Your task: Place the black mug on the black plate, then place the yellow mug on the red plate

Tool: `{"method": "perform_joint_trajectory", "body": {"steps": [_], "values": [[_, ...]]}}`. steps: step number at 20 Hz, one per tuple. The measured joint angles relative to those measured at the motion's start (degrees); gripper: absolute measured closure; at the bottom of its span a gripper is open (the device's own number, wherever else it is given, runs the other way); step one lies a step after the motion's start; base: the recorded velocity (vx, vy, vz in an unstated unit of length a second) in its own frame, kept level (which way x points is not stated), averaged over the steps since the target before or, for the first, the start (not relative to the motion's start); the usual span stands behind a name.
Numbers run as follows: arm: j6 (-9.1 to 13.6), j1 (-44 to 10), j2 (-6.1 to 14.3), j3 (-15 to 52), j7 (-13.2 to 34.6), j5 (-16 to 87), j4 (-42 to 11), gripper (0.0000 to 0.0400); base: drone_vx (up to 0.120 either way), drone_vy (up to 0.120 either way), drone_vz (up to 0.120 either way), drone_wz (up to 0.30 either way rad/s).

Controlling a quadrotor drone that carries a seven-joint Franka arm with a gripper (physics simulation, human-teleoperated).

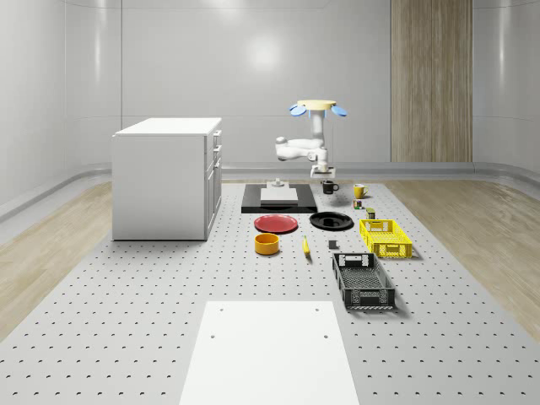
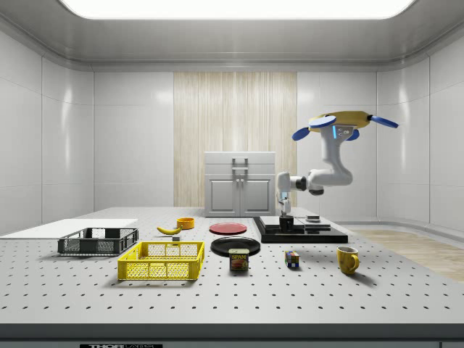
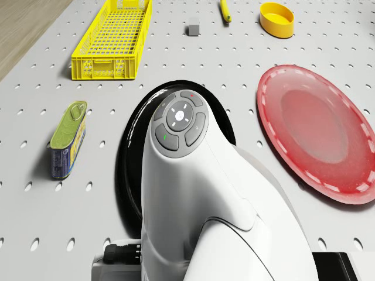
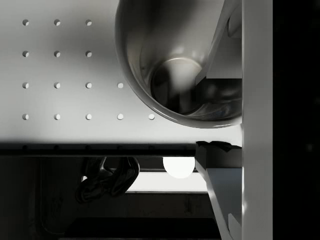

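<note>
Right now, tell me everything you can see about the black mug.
The black mug is a small dark cup with a side handle, upright at the perforated table, beside the black slab and behind the black plate. In the wrist view its inside looks glossy and empty. The gripper is right above its rim, with one of the fingers reaching over the opening. The drone hovers above it. Whether the fingers touch the mug cannot be told.
</note>
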State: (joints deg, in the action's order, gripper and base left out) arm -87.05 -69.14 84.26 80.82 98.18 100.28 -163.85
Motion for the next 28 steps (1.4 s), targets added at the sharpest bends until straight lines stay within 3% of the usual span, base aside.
{"method": "perform_joint_trajectory", "body": {"steps": [28], "values": [[-2.8,-0.5,3.0,0.4,0.4,-1.2,0.1,0.0290,0.120,-0.006,0.000,0.000]]}}
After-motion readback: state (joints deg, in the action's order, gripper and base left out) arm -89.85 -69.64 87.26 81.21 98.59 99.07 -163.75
